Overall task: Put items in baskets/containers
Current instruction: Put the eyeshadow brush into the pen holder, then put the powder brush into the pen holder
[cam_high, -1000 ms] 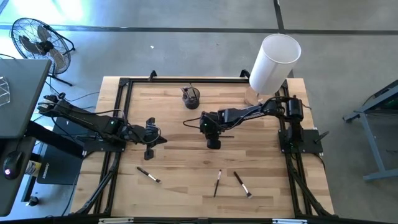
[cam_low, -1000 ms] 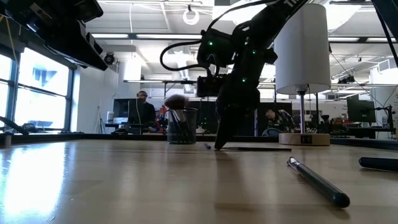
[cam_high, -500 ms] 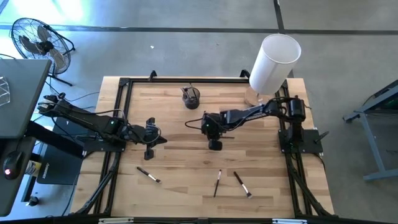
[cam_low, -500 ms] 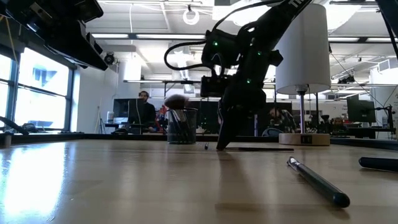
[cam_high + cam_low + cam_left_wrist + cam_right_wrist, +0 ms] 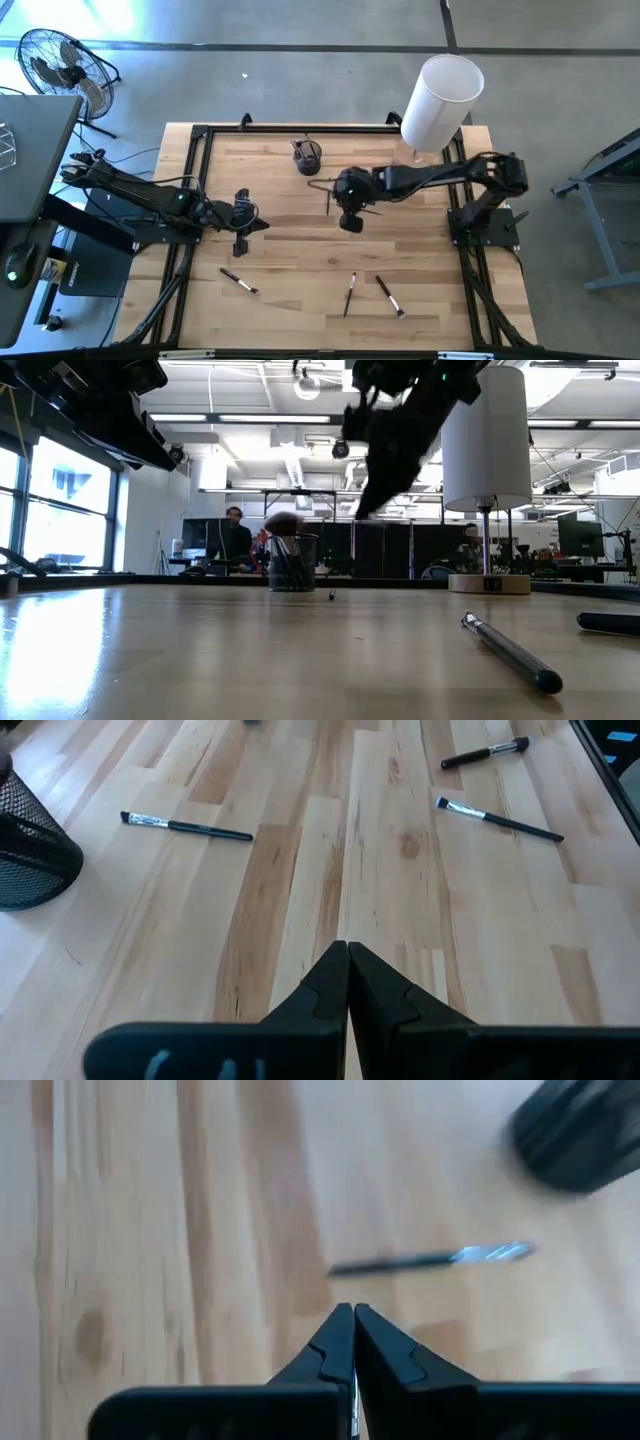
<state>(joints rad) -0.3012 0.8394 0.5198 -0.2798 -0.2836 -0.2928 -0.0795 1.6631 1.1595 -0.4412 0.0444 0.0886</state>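
Right gripper (image 5: 350, 224) is hanging over the middle of the worktop (image 5: 290, 250), near the black mesh cup (image 5: 308, 157) and on its right-arm side; in the low view it (image 5: 362, 512) is sitting well above the wood. Its jaws are pressing fully together in the right wrist view (image 5: 353, 1312), with a thin pale sliver showing in the seam between them; cannot tell whether that is a held item. One brush (image 5: 430, 1260) is showing blurred just ahead of the fingertips, apart from them, with the cup (image 5: 575, 1135) beyond it; cannot tell whether this brush is resting on the wood. The cup is already carrying several brushes, a wide fluffy head (image 5: 285, 522) sticking out on top. Left gripper (image 5: 240, 245) is waiting at the left side of the worktop, jaws closed on nothing (image 5: 347, 950). Three brushes are lying loose toward the front edge, well apart from both sets of jaws: one front-left (image 5: 239, 282) and two close together at front centre (image 5: 349, 293) (image 5: 389, 296). A tall white cylinder (image 5: 440, 100) is standing at the back right corner.
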